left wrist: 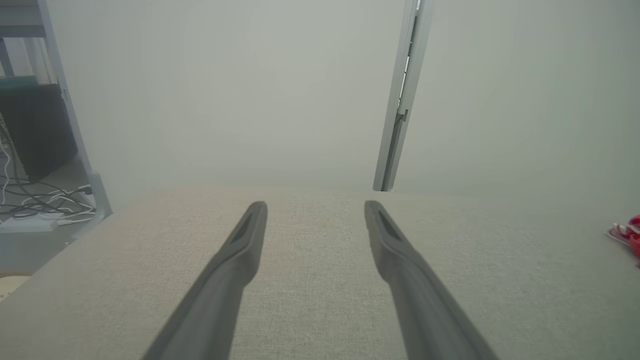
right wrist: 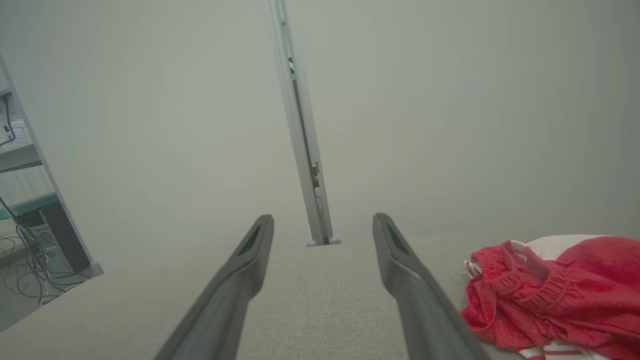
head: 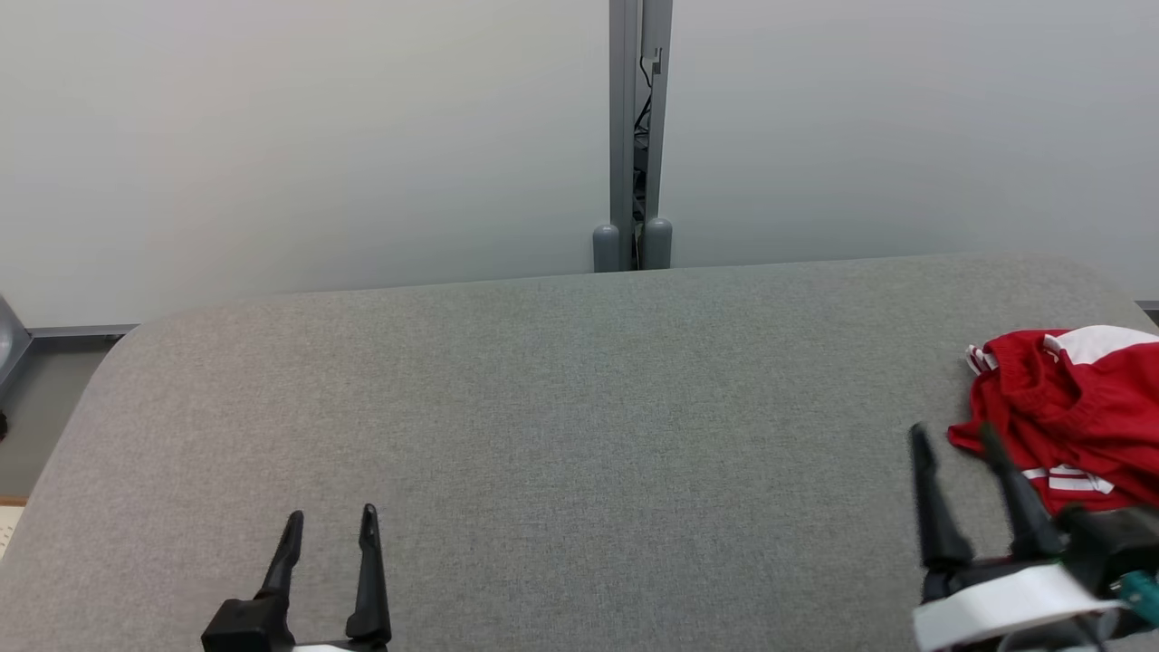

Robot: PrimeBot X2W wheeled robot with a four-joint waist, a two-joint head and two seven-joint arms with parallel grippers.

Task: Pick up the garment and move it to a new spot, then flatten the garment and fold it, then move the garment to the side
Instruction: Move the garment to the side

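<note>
At the right edge of the grey surface (head: 543, 407), about midway along it, a crumpled red garment (head: 1068, 407) with white trim, bunched in a heap and partly cut off by the head view's border. Gathered elastic hem uppermost on the heap, seen from the right wrist view. Just beside its left fringe, toward the near right corner, the right pincer (head: 953, 436), fingers spread wide, pinching nothing; no contact with the cloth. Well apart, by the near edge toward the left corner, the left pincer (head: 331, 512), likewise spread and empty over bare surface. Beyond the far edge, a grey post (head: 640, 136) between pale wall panels.
</note>
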